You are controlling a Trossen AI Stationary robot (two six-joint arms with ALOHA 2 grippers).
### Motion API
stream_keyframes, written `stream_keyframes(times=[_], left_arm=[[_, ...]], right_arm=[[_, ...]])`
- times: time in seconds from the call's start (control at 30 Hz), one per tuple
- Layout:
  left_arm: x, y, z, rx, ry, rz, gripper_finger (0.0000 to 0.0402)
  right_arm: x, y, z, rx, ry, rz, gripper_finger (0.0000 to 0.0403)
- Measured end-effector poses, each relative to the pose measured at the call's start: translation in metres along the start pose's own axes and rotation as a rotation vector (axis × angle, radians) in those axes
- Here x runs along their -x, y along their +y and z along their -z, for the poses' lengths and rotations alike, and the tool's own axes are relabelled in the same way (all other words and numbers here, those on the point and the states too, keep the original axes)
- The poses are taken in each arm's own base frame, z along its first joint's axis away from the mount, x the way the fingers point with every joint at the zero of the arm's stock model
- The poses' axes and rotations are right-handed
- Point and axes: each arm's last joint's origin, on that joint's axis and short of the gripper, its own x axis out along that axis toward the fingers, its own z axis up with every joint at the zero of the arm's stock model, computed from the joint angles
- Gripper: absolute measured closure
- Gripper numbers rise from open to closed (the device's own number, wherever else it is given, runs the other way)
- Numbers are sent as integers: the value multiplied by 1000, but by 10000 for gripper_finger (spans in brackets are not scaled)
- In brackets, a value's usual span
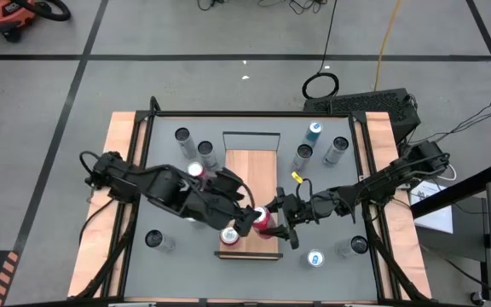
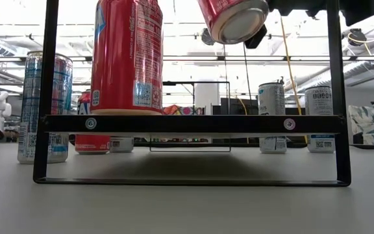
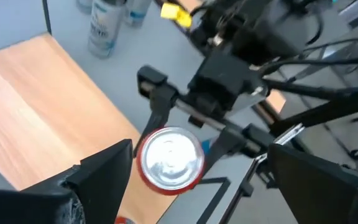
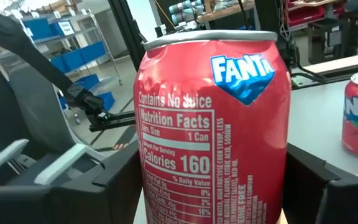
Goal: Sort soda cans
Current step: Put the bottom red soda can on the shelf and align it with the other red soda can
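Observation:
A red soda can [image 1: 263,222] hangs tilted above the wooden shelf [image 1: 250,170], with my right gripper [image 1: 278,220] shut on it. The low view shows its silver bottom [image 2: 240,23] high above the shelf's black front rail [image 2: 193,123]. My left gripper [image 1: 248,220] is open; in its wrist view its fingers stand on either side of that can's silver top [image 3: 171,157] without touching it. A second red can [image 1: 228,234] stands upright on its base on the shelf's near end [image 2: 125,55]. A third red can [image 1: 196,170] stands on the table left of the shelf. My right gripper pinches the red can's side wall [image 4: 151,180] between its two fingers [image 4: 101,180], about halfway up the can. The fingers come in roughly level from the table's right side and lie across the can. The can is lifted clear of the shelf and tilted.
Silver-grey cans stand at the far left [image 1: 182,136], far right [image 1: 337,151], near left [image 1: 156,240] and near right [image 1: 354,247]. Blue cans stand at the far right [image 1: 314,132] and near right [image 1: 315,258]. The two grippers are close together over the shelf's near end.

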Motion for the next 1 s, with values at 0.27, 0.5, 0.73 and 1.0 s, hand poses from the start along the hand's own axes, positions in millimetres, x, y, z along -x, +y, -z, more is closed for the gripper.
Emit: stream_keyframes(times=[0.27, 0.5, 0.73, 1.0], left_arm=[[-42, 5, 3, 11, 135, -59, 61], [-59, 12, -3, 110, 196, -90, 40], [-65, 24, -10, 216, 240, -156, 8], [-71, 24, -15, 271, 284, -124, 7]], right_arm=[[0, -2, 7, 26, 72, 24, 140], [0, -2, 6, 1, 65, 21, 140], [0, -2, 6, -6, 65, 19, 140], [0, -2, 6, -6, 63, 20, 140]])
